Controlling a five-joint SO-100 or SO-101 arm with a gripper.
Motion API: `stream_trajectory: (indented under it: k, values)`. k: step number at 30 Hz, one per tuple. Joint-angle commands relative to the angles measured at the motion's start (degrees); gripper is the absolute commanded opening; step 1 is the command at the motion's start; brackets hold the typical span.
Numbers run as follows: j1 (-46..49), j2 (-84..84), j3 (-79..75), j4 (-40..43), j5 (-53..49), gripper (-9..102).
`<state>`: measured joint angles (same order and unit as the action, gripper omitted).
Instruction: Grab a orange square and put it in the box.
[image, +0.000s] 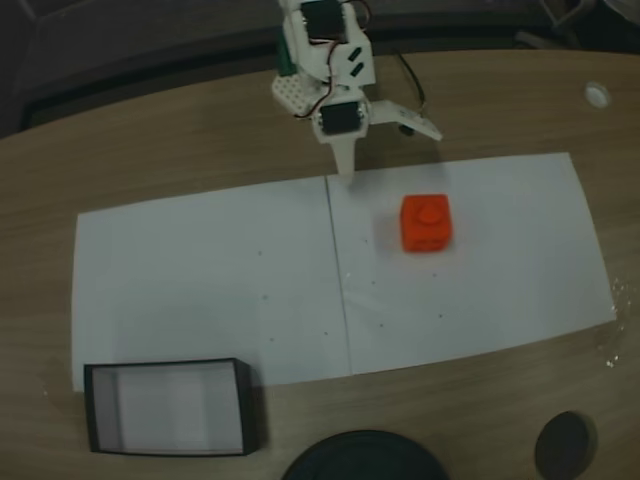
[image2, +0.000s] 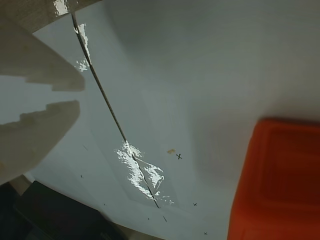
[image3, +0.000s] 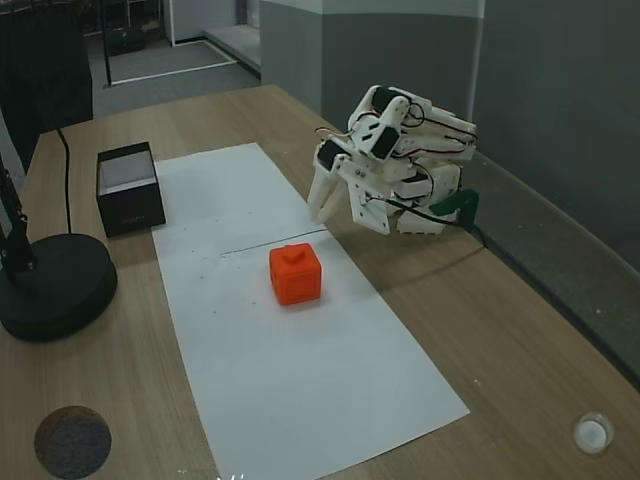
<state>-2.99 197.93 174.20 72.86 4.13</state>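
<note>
**Spotter:** Fingers (image2: 50, 105) first: your gripper (image: 385, 150) has them shut with nothing between them. In a fixed view they point down at the paper; in the wrist view the two pale tips are close together.

**Operator:** So where do I stand on the job?

**Spotter:** At the very start, as I judge it. You hold nothing. Your orange square (image: 426, 222) sits on the white paper (image: 200, 280), near the gripper but not touching it. In the wrist view it shows at the lower right edge (image2: 275, 185), off to one side of your fingers. Your box (image: 168, 406) rests on the wooden table (image: 150, 140) at the paper's edge, well apart from the square, and its pale floor looks bare. Grabbing, carrying and dropping are all left to do.

**Operator:** Give me the count.

**Spotter:** You have one orange square, one box, one arm. I also count two sheets of paper joined along a seam, one big black round base (image3: 55, 285), one small dark disc (image3: 72, 440) and one small white cap (image3: 592, 432).
</note>
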Motion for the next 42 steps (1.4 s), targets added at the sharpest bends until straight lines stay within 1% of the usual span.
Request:
stream_trajectory:
  k: [1, 11, 13, 15, 16, 18, 20, 21, 25, 27, 29, 31, 35, 38, 42]
  values:
    - [0.18, 1.14, -1.93, -0.53, 0.44, 0]
    - [0.18, 1.14, -3.34, -0.88, 0.44, 0]
    - [0.18, 1.14, -6.33, -3.16, 0.44, 0]
    - [0.09, 1.05, -11.60, -7.21, -0.09, 0]
    - [0.09, 0.70, -14.68, -9.05, -0.44, 1]
    - [-1.76, 0.09, -21.18, -10.28, -4.31, 8]
    - [-5.98, -1.58, -26.81, -8.53, -5.62, 13]
    - [-7.38, -3.34, -29.53, -6.86, -5.45, 13]
    - [-9.23, -16.96, -39.73, -0.44, -5.71, 15]
    - [-9.93, -26.10, -44.38, 1.93, -5.71, 19]
    - [-12.39, -35.07, -49.31, 4.75, -5.62, 25]
    - [-15.21, -42.63, -54.67, 7.29, -5.10, 27]
    - [-20.30, -55.81, -62.93, 8.17, 2.20, 28]
    - [-21.97, -64.34, -65.30, 7.91, 3.78, 28]
    - [-21.62, -73.83, -66.18, 9.14, 8.44, 35]
